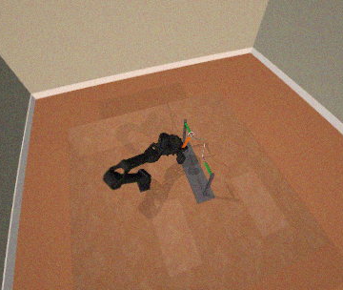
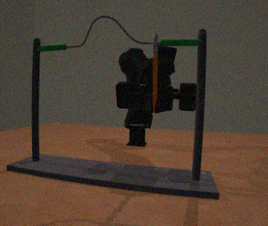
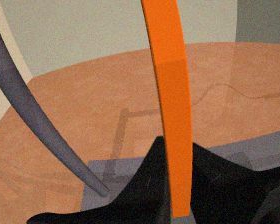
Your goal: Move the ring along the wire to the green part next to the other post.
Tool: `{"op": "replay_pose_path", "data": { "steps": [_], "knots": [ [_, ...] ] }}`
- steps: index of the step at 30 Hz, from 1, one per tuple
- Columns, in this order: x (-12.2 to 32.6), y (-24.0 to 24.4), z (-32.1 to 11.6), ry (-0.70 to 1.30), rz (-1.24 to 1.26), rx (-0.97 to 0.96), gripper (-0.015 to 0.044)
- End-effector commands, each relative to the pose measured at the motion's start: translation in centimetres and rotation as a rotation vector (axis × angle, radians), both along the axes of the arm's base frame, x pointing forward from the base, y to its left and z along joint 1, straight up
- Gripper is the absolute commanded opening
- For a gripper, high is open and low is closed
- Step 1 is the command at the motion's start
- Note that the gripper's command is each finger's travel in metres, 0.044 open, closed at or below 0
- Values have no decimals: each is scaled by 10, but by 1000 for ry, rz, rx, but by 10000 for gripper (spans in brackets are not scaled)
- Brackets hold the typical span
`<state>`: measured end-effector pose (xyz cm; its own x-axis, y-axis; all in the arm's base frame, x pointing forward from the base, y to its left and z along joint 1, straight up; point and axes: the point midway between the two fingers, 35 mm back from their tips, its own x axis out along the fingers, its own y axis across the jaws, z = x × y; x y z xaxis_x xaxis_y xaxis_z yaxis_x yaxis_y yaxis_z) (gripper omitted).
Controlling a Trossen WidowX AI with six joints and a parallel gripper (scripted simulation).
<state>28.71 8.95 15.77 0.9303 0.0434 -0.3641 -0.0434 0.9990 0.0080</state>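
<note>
My gripper (image 1: 184,148) (image 3: 167,141) is shut on the orange handle (image 1: 187,142) (image 2: 155,79) (image 3: 172,90), which stands about upright. The ring (image 1: 189,136) (image 2: 154,44) is above the handle, nearly edge-on in the exterior view. It is around the wire at the inner end of the right green part (image 2: 179,42) (image 1: 187,126), just over the thin grey part (image 2: 105,16). Whether the ring touches the wire cannot be told. The other green part (image 1: 208,168) (image 2: 52,47) is at the far end of the wire. The ring is out of the wrist view.
The post by the ring (image 1: 185,131) (image 2: 200,111) (image 3: 33,115) stands beside my gripper and arm. The other post (image 1: 209,184) (image 2: 36,104) is at the opposite end of the grey base plate (image 1: 199,178) (image 2: 77,169). The arm reaches in from behind the wire in the exterior view.
</note>
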Motion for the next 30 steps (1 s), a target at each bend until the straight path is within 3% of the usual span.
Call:
{"op": "replay_pose_path", "data": {
  "steps": [1, 30],
  "knots": [
    [1, 6, 2, -8, -9, 15, -150],
    [1, 30, -2, -12, -1, 25, -150]
  ]
}}
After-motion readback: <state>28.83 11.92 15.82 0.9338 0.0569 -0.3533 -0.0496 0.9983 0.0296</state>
